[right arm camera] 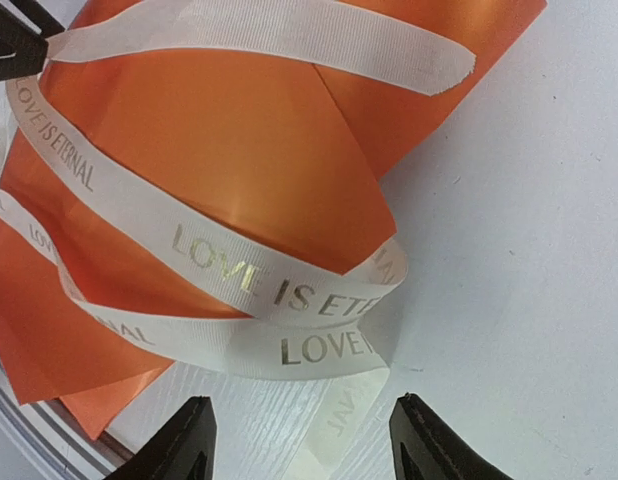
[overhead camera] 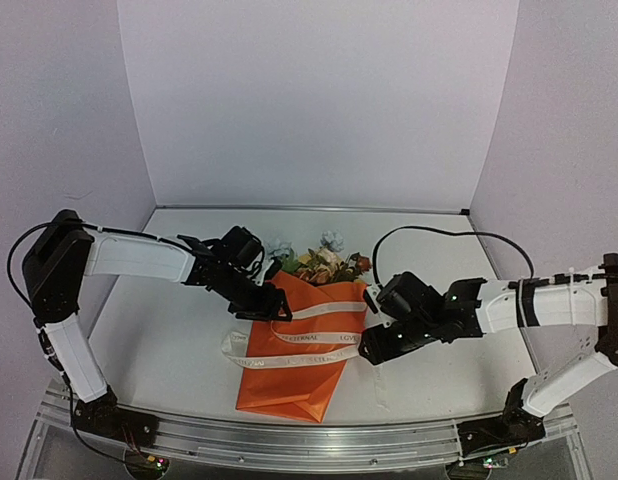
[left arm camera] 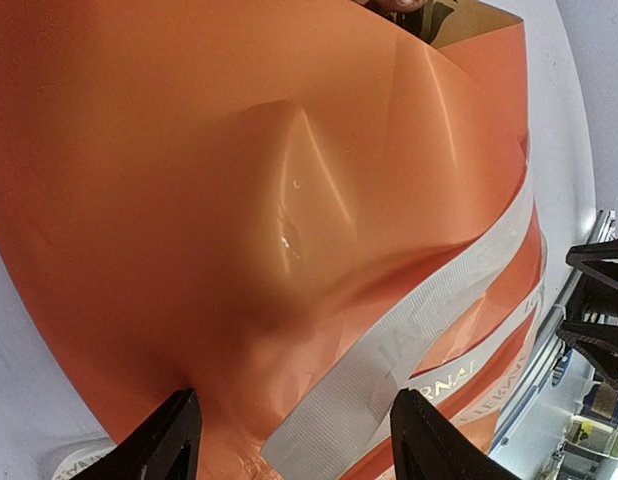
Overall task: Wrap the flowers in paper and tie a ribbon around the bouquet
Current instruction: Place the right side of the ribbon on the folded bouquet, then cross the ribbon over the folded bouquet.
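A white desk (overhead camera: 159, 340) seen from above, with two robot arms reaching in from the near edge. At the centre lies the bouquet (overhead camera: 314, 326), flat on the desk. Its orange paper (overhead camera: 289, 390) is folded into a cone with the narrow end nearest the arms. At the far end the flowers (overhead camera: 324, 262) spill out of the open end, pale blue, cream and orange-red with green leaves.

A cream ribbon (overhead camera: 289, 358) printed with "LOVE IS ETERNAL" crosses the middle of the cone in three loose bands. It loops out onto the desk to the left of the paper and again to the right.

The left fingers (overhead camera: 257, 296) hang over the upper left part of the cone. Its wrist camera shows them (left arm camera: 171, 445) spread wide, with creased orange paper and a diagonal run of ribbon beneath, and nothing pinched.

The right fingers (overhead camera: 381, 346) sit just beside the cone's right edge. They (right arm camera: 179, 445) are also spread wide, over the ribbon's right-hand loop where it rests on the desk, and grip nothing. In that view a dark tip from the left arm appears to touch one ribbon end, though the corner is too cropped to be sure.
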{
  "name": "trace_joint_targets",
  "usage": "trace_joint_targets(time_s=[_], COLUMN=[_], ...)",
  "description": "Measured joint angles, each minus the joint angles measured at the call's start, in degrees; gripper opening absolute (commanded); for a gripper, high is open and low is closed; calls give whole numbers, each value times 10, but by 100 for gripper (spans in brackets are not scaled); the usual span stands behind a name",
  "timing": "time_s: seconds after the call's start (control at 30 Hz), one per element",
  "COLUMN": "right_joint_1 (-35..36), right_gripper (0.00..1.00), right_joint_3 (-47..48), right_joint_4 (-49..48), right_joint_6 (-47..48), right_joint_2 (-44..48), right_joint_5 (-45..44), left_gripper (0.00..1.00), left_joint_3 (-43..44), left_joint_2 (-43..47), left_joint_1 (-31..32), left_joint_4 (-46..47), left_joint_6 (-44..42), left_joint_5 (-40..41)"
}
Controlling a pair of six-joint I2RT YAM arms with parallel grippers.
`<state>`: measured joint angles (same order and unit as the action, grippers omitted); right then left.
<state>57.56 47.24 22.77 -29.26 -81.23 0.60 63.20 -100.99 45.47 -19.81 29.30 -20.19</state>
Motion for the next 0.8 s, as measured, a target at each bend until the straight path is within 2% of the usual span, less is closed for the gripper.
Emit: trace_joint_targets(time_s=[0.23,0.47,0.53,0.7,0.8], right_joint_1=[0,0,0,0,0], right_gripper=[56,40,42,61,67], right_joint_3=[-17,-27,-29,-38,-50], right_joint_4=[-65,-101,-107,-113,-109], right_joint_6=[-2,-2,-5,-7,-11], right_joint_2=[-54,-88,-90,-88,-68], right_joint_5=[-10,-13,-13,-17,-25], left_gripper=[57,34,26,12,7], left_joint_3=[29,54,60,72,74], left_joint_2=[-23,-47,-50,-52,-52], left_joint_1=[5,6,6,6,6], left_joint_4=[-23,-31,-35,-42,-43], left_joint_6=[-13,-14,-14,-14,-13], left_joint_5=[9,11,15,23,25])
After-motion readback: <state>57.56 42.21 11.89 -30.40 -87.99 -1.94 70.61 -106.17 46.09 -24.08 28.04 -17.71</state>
